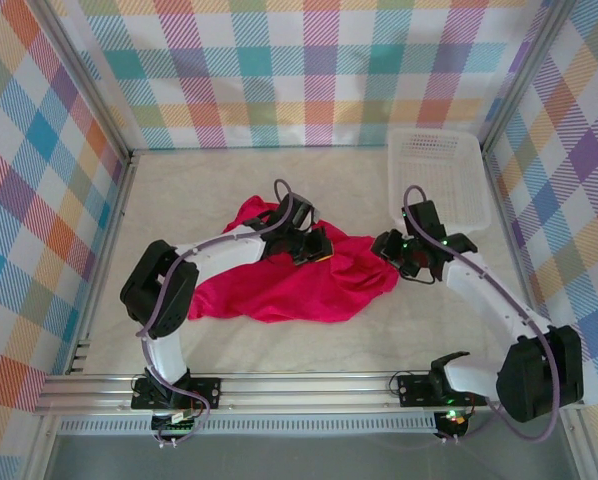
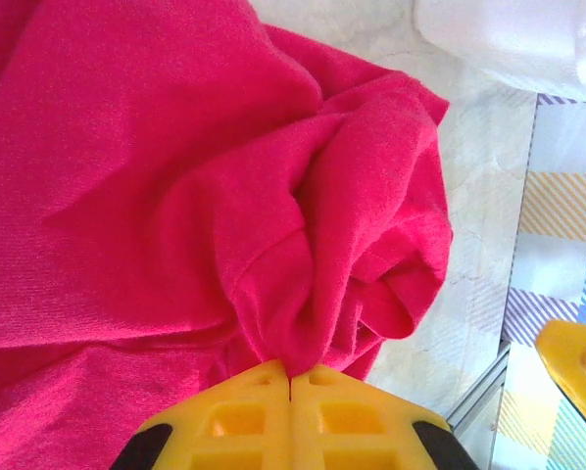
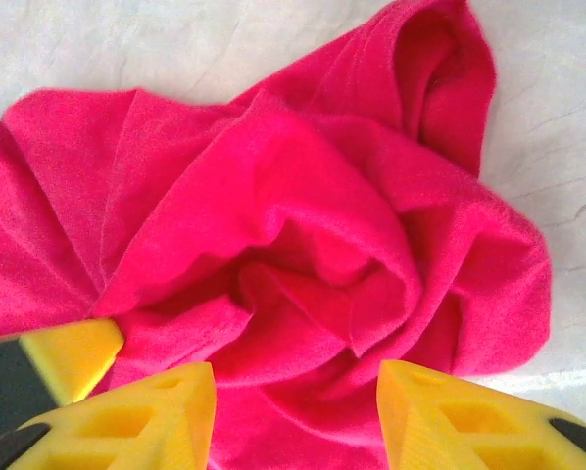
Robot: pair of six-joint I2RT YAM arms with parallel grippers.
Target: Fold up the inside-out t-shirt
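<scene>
The inside-out t-shirt (image 1: 289, 285) lies crumpled in a crimson heap in the middle of the table. My left gripper (image 1: 317, 248) sits over its upper right part. In the left wrist view the yellow jaws are shut (image 2: 291, 372) on a pinched fold of the shirt (image 2: 175, 176). My right gripper (image 1: 391, 250) hovers at the shirt's right end. The right wrist view shows it open (image 3: 296, 382), its yellow fingers spread on either side of bunched fabric (image 3: 303, 225), gripping none of it. No tag shows.
A white lattice basket (image 1: 439, 175) stands at the back right, close behind my right arm; its corner (image 2: 509, 39) appears in the left wrist view. Checked walls enclose the table on three sides. A yellow finger of the left gripper (image 3: 68, 357) shows beside my right one.
</scene>
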